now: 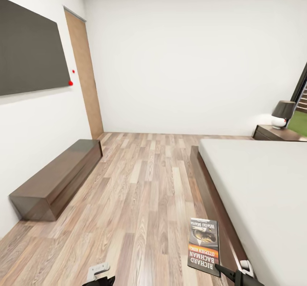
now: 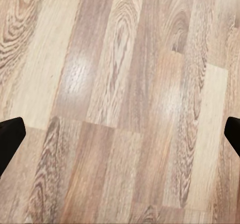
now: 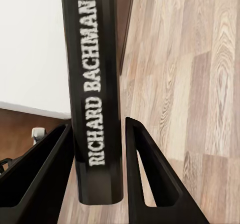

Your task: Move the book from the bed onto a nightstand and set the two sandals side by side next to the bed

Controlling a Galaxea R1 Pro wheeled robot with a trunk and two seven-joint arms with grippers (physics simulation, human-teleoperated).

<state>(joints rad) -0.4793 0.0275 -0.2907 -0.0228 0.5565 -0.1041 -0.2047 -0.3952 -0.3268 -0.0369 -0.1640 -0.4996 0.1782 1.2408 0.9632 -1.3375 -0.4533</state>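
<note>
Above the wood-plank floor, the right end effector clamps the thin glossy book.

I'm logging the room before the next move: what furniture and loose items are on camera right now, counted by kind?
Book, held in the right gripper: 1
Bed: 1
Nightstand: 1
Lamp on it: 1
Long low cabinet: 1
Wall screen: 1
Sliding door: 1
Total: 7

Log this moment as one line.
right tool: shut on book | left tool: open, over floor | nightstand: beyond bed
</note>
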